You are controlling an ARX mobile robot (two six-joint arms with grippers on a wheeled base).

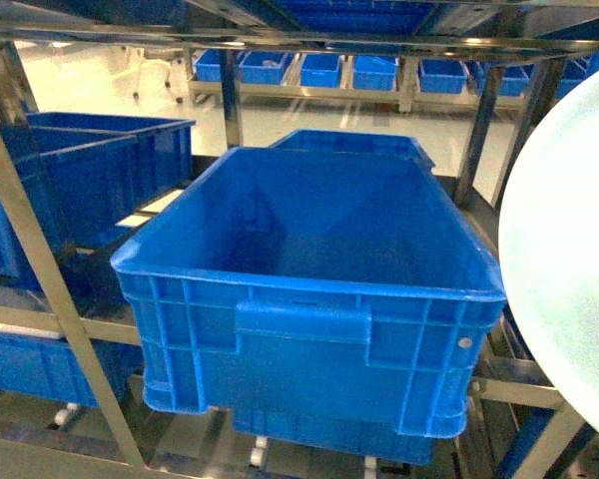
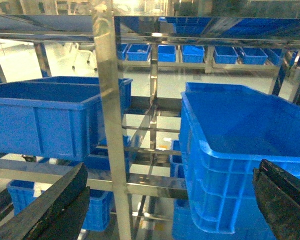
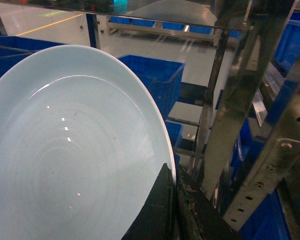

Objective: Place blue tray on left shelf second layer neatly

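Observation:
The blue tray (image 3: 65,160) is a pale glossy oval dish that fills the left of the right wrist view. My right gripper (image 3: 175,186) is shut on its rim at the lower right edge. In the head view the blue tray (image 1: 569,249) hangs tilted at the far right, with neither gripper showing there. My left gripper (image 2: 171,170) is open, its dark fingers (image 2: 55,200) spread wide with nothing between them. It faces a post of the steel left shelf (image 2: 110,125). Left of that post, a shelf tier (image 2: 35,172) carries a deep blue crate (image 2: 45,117).
A large deep-blue crate (image 1: 309,289) sits on the rack straight ahead, its front overhanging the rail. More blue crates (image 1: 80,190) stand on the left tier, with others below and on far racks (image 1: 319,70). A steel post (image 3: 235,110) stands close to the right of the tray.

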